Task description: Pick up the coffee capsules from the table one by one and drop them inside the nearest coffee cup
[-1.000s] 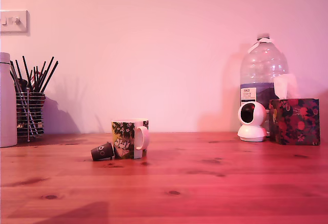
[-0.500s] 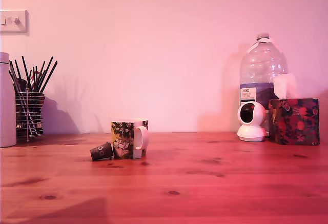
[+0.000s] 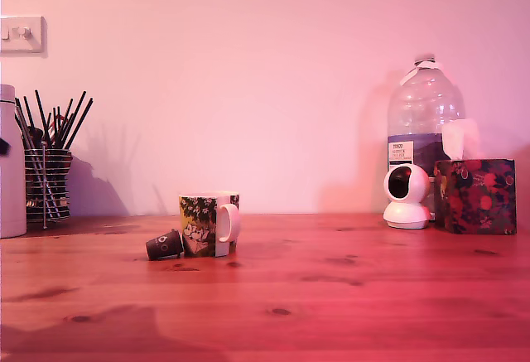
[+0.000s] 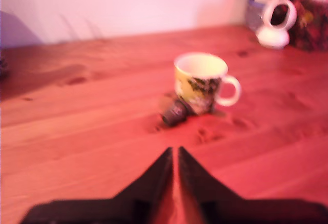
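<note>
Two fingers point(image 4: 160, 175) only at wrist.

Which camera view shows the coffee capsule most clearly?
The exterior view: the coffee capsule is sharp there, lying on its side against the coffee cup, pale mark visible. In the wrist view the capsule is only a dark blur beside the cup.

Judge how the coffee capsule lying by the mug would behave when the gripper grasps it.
The capsule lies on its side; being tapered, it would probably roll in a curve if nudged. It touches or nearly touches the mug, so fingers may bump that. It looks small, probably light.
</note>
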Robot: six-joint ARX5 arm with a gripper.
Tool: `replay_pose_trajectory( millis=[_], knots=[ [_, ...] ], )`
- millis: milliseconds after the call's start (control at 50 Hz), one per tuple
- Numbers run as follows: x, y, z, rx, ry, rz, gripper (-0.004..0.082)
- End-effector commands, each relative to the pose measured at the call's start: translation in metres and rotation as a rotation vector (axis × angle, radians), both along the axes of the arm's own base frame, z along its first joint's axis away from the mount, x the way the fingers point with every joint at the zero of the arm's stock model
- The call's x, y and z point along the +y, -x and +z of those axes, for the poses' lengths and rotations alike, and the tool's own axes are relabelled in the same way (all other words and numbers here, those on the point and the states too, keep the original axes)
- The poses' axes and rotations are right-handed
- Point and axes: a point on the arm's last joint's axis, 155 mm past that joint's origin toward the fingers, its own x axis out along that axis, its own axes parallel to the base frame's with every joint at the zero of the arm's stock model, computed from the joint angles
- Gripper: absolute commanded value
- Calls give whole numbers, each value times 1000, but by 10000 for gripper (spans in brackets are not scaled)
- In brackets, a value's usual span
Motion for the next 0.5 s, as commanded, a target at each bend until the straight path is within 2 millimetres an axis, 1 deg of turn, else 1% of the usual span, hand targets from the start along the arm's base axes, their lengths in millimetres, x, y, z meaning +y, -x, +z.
replay_pose_trajectory(
  millis=[0, 40, 80, 320, 420, 480],
  knots=[
    [0, 0, -8, 9, -4, -5, 408],
    [-3, 0, -10, 7, -9, -26, 454],
    [-5, 0, -10, 6, -4, -39, 471],
    [-14, -5, -11, -8, -3, -115, 470],
    [-15, -12, -12, 7, -12, -139, 471],
    [-18, -16, -10, 3, -16, -167, 473]
  ],
)
